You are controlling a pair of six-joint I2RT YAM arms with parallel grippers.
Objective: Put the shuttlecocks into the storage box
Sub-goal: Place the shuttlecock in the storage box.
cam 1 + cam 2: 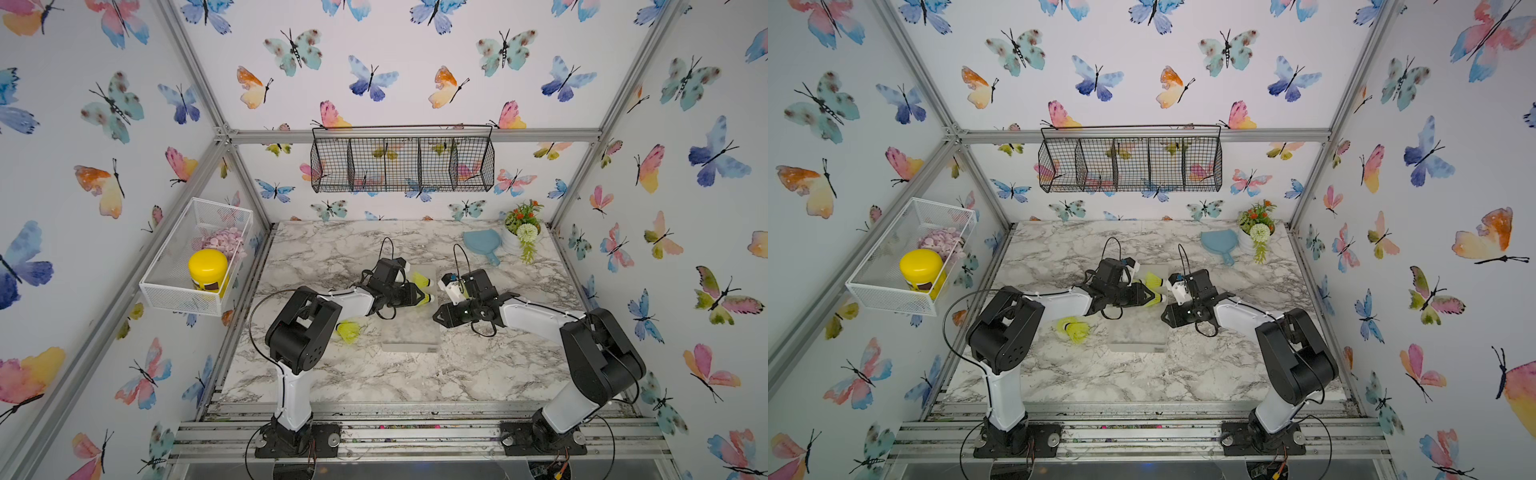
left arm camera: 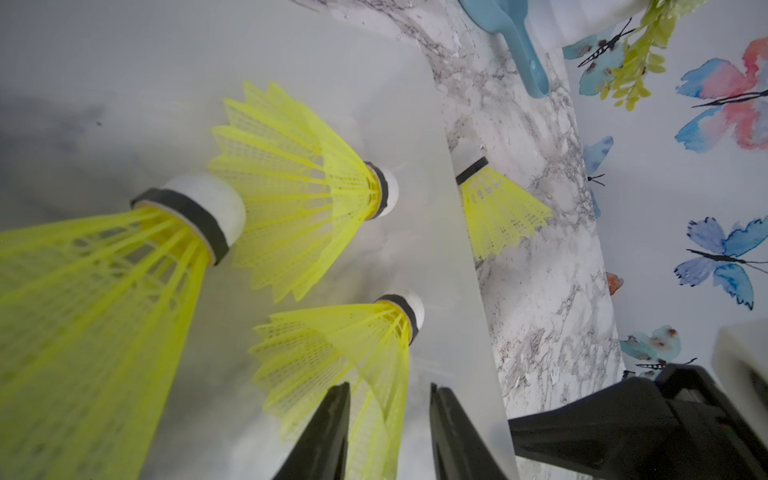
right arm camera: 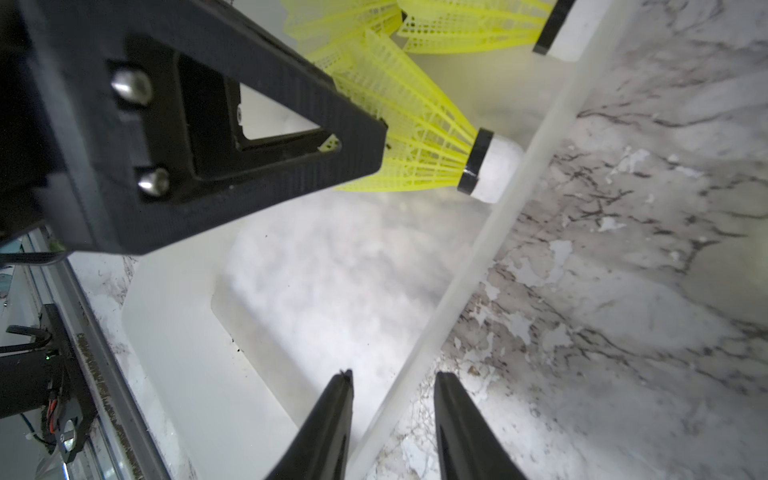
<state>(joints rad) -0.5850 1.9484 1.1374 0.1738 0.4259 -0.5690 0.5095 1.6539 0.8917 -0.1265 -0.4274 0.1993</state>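
Three shuttlecocks point(image 2: 299, 187) in the box point(image 1: 409, 336), mid-table point(image 1: 415, 374), its long axis near-to-far. All three lie in its far half with their white tips pointing rightward. The nearest lies between the jaws of the left gripper point(image 2: 388, 384), which reaches in from the left. Those jaws are part-open about the skirt with a gap on one side, so the shuttlecock is judged loose, not gripped. Its tip is at the box's right wall. Right gripper point(image 3: 392, 374): jaws narrowly parted, astride that same wall with one finger inside and one outside, nearer than the left gripper. It holds no shuttlecock, and any pressure on the wall cannot be told. Outside the box, the right stray point(image 2: 498, 208) lies on the table just right of the wall. Its tip is at the wall, its skirt angles away, and in both top views it is largely hidden under the right arm. The left stray point(image 1: 349, 330), possibly two overlapped, lies left of the box by the left arm's elbow, its axis unclear. Judged next: fetch a stray. The left one lies back and nearward of the left gripper on that arm's own side, so the left arm is nearer but must first withdraw from the box. The right one falls to the right arm. Beyond: scoop point(image 1: 482, 245) and plant point(image 1: 523, 228), far right.
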